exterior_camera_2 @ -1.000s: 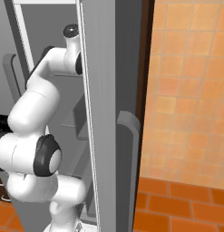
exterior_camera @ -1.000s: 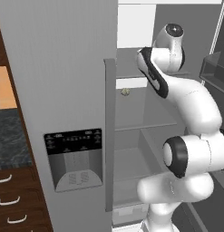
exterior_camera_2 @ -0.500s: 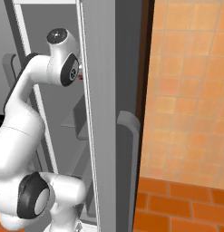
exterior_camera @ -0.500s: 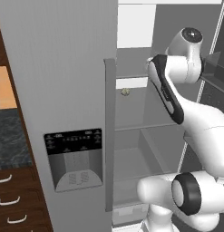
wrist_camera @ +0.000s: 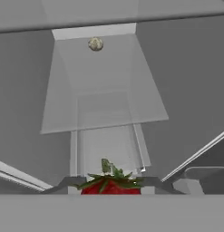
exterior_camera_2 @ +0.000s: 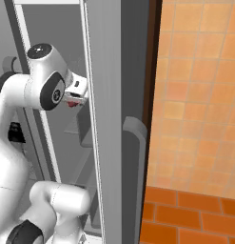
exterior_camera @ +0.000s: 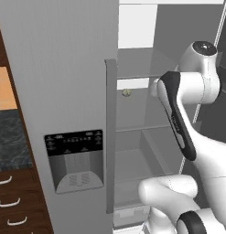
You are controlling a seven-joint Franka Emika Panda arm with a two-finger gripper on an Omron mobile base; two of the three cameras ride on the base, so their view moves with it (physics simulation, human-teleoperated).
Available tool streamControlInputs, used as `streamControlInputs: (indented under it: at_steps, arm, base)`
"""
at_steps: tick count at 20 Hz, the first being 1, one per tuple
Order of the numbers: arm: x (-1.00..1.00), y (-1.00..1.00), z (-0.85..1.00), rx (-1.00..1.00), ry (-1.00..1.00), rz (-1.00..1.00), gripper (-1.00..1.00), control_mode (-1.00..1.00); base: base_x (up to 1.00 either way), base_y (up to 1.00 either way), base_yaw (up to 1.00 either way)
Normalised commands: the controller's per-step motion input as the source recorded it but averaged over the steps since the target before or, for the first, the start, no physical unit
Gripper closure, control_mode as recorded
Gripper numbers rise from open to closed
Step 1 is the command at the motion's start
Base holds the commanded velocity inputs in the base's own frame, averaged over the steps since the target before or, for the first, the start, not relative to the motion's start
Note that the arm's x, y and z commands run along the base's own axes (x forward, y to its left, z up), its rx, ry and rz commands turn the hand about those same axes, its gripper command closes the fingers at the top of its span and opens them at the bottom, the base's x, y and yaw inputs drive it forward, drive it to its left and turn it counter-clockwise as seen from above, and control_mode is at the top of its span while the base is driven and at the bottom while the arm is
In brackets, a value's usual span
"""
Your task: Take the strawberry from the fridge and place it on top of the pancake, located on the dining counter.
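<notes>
right base view | gripper point(exterior_camera_2: 77, 98) withdrawn from fridge point(exterior_camera_2: 107, 95) | holds strawberry point(wrist_camera: 110, 186)

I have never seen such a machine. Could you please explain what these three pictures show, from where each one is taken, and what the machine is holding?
It is a white robot arm on a driving base, in front of an open grey fridge. Two pictures come from cameras behind the arm, one at its left and one at its right. The third comes from a camera on the hand, looking along the gripper. The gripper is closed on a small red strawberry; the right base view also shows it. On a fridge shelf farther back lies a small pale ball.
</notes>
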Motion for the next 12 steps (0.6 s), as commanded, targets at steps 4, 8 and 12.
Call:
streamControlInputs:
  at_steps: [4,8,12]
  arm:
    - [-0.99,0.26,-0.92,-0.06,0.09,0.0,1.0,-1.0]
    - [-0.72,0.03,-0.81,-0.02,0.12,0.0,1.0,-1.0]
    - [-0.4,0.0,-0.68,0.0,0.08,0.0,1.0,-1.0]
  base:
    - [0.0,0.0,0.0]
    - [0.0,0.0,0.0]
    - [0.0,0.0,0.0]
